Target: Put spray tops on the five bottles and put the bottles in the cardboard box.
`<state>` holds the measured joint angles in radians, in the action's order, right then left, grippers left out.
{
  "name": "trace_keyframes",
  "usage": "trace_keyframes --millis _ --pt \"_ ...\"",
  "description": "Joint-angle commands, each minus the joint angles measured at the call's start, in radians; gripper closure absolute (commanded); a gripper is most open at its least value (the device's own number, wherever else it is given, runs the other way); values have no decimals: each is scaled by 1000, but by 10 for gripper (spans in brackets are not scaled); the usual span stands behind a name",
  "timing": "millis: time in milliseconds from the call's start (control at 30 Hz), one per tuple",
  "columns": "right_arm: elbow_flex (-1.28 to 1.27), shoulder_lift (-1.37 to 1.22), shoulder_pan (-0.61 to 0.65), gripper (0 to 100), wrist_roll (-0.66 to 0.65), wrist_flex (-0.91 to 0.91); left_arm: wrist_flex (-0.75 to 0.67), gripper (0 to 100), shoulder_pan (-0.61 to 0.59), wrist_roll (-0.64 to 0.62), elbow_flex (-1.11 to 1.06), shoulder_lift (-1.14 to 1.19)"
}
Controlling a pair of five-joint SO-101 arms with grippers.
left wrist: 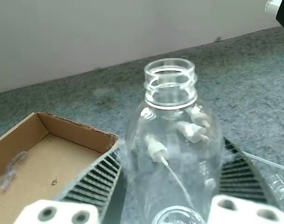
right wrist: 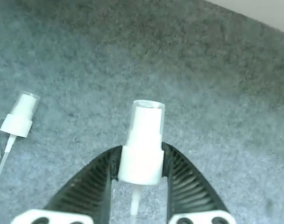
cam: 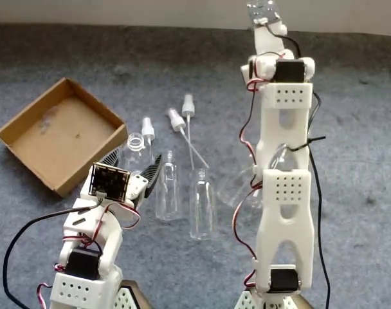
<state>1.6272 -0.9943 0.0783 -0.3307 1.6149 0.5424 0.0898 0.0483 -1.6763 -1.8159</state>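
Observation:
My left gripper (cam: 136, 156) is shut on a clear bottle (left wrist: 172, 116) with an open neck, just beside the cardboard box (cam: 60, 135). At the far side of the table, my right gripper (right wrist: 141, 163) is shut on a white spray top (right wrist: 143, 144) held above the carpet; it does not show in the high view (cam: 263, 14). Two more clear bottles (cam: 166, 187) (cam: 202, 205) lie in the middle. Three loose spray tops (cam: 147, 129) (cam: 176, 120) (cam: 188, 104) with thin tubes lie beyond them. Further clear bottles (cam: 237, 190) lie partly hidden under the right arm.
The grey carpet (cam: 363, 193) covers the whole table. The box (left wrist: 39, 154) is open-topped, with a bit of fluff on its floor. A pale wall runs along the far edge. A loose spray top (right wrist: 18, 119) lies beside the right gripper.

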Motion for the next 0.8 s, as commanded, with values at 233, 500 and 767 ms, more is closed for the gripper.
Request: trace_keyframes --millis 233,500,767 --pt "153 188 -7 957 0 16 6 797 15 -6 -19 -5" --pt "153 283 -45 957 0 153 6 797 15 -6 -19 -5" --pt "151 464 -156 957 0 154 6 797 15 -6 -19 -5"
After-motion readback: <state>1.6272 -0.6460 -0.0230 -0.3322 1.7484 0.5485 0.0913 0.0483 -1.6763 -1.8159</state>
